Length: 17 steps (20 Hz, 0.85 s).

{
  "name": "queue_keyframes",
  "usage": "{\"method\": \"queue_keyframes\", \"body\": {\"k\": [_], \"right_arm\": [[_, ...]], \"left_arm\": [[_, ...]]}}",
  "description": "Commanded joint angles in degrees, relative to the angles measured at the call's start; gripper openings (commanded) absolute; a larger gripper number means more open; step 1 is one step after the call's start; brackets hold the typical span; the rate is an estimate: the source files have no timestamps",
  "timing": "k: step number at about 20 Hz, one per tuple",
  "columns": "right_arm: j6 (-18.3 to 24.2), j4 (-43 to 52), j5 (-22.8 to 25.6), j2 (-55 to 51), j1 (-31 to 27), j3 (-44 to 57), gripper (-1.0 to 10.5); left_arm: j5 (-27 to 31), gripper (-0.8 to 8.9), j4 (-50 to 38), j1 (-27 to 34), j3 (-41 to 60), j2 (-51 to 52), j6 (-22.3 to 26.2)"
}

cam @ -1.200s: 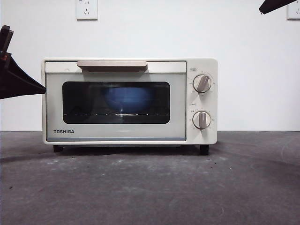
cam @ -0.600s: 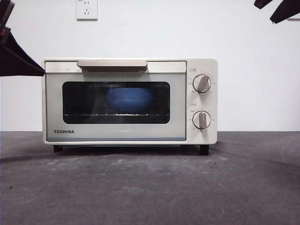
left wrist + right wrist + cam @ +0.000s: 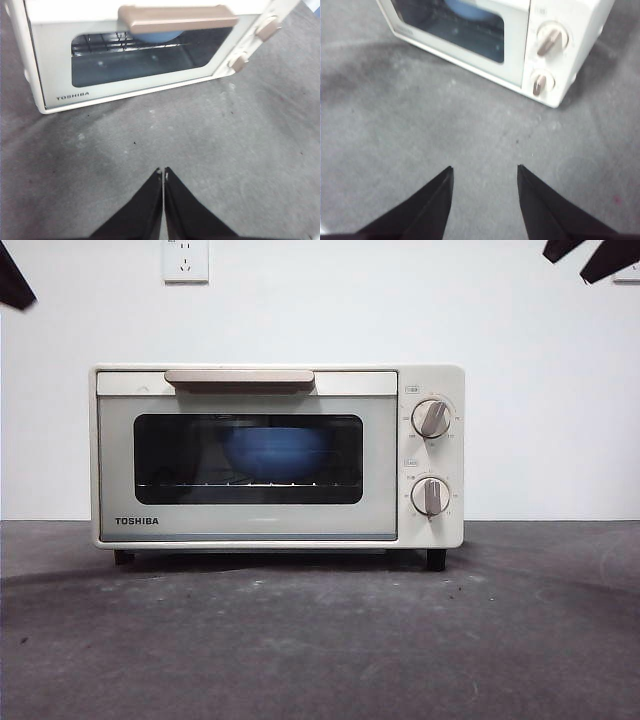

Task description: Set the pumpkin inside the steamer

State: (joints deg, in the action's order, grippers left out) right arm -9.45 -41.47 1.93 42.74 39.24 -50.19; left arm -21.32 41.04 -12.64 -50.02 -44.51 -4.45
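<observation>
The cream-white TOSHIBA steamer [image 3: 276,455] stands at the middle of the table with its door closed. Through its dark window I see a blue bowl [image 3: 276,451] on the rack. The pumpkin is out of view. The steamer also shows in the left wrist view [image 3: 145,55] and in the right wrist view [image 3: 520,40]. My left gripper [image 3: 163,171] is shut and empty, held above the table in front of the steamer. My right gripper [image 3: 485,170] is open and empty, above the table in front of the knobs. In the front view the arms show only as black tips at the top corners.
The grey table [image 3: 320,630] stretches in front of the steamer. A white wall with a socket [image 3: 185,258] stands behind it. The steamer's two knobs [image 3: 431,418] are on its right side, and the beige handle [image 3: 238,376] is along the door's top.
The dark arm at the left edge of the front view has risen and drawn back to the top left corner. The steamer and bowl have not moved.
</observation>
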Motion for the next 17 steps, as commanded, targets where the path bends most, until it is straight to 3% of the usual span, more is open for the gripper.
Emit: {"method": "queue_keyframes", "body": {"k": [1, 6, 8, 17], "right_arm": [[-0.81, 0.81, 0.24, 0.24, 0.31, -0.66, 2.0], [-0.76, 0.96, 0.26, 0.24, 0.31, -0.66, 1.8], [-0.44, 0.77, 0.33, 0.24, 0.31, -0.66, 0.0], [-0.39, 2.71, 1.14, 0.22, 0.31, -0.66, 0.1]], "left_arm": [[0.11, 0.11, 0.77, -0.28, -1.09, 0.81, 1.49], [0.13, 0.11, 1.29, -0.28, -1.09, 1.2, 1.9], [0.13, 0.11, 1.14, -0.28, -1.09, 1.2, 1.9], [0.13, 0.11, 1.16, -0.28, -1.09, 1.2, 1.88]]}}
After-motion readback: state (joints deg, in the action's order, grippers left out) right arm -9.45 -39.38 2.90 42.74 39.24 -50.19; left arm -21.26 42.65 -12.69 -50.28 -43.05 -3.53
